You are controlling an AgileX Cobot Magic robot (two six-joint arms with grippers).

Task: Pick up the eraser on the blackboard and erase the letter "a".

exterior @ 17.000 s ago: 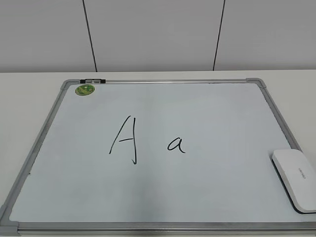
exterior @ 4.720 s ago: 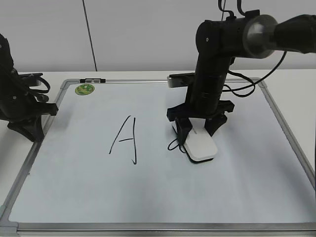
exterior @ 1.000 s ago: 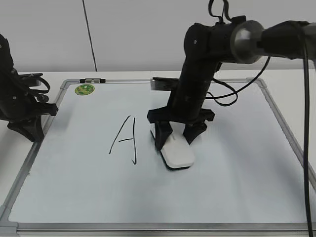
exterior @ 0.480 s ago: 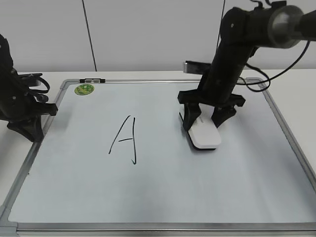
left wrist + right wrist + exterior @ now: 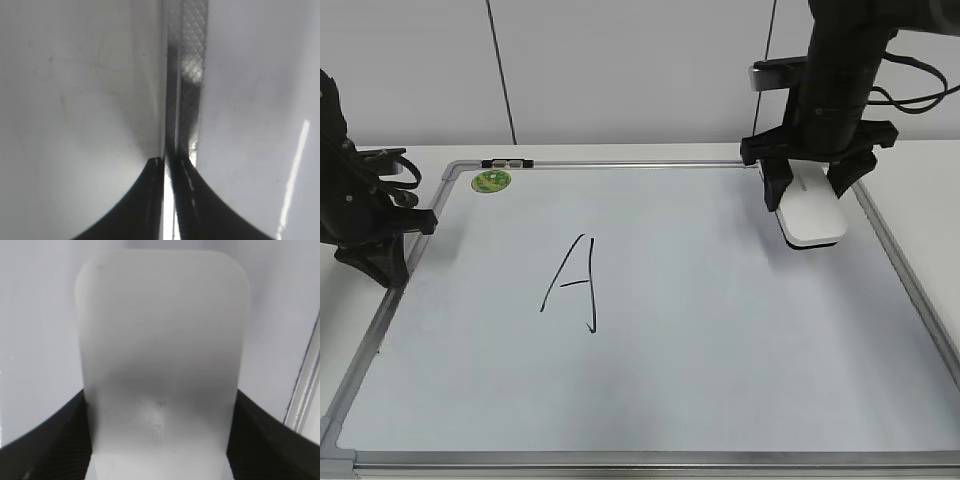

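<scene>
The board [image 5: 740, 340] is a white dry-erase board with a silver frame and a round green sticker [image 5: 491, 181]. Only the tall capital "A" [image 5: 574, 283] shows on it; no small letter "a" is visible. My right gripper [image 5: 812, 190] is shut on the white eraser [image 5: 811, 212] and holds it at the board's back right, near the right frame. In the right wrist view the eraser [image 5: 161, 365] fills the space between the black fingers [image 5: 50, 435]. My left gripper [image 5: 167, 161] is shut and empty over the board's left frame [image 5: 192, 75].
The left arm [image 5: 365, 225] rests at the board's left edge. A black clip [image 5: 508, 162] sits on the top frame. The right frame rail [image 5: 306, 385] runs close beside the eraser. A white wall with dark seams stands behind the table.
The right gripper has carried the eraser from the board's middle up and right to the back right corner. The small "a" no longer shows. The left arm has moved down to the board's left edge.
</scene>
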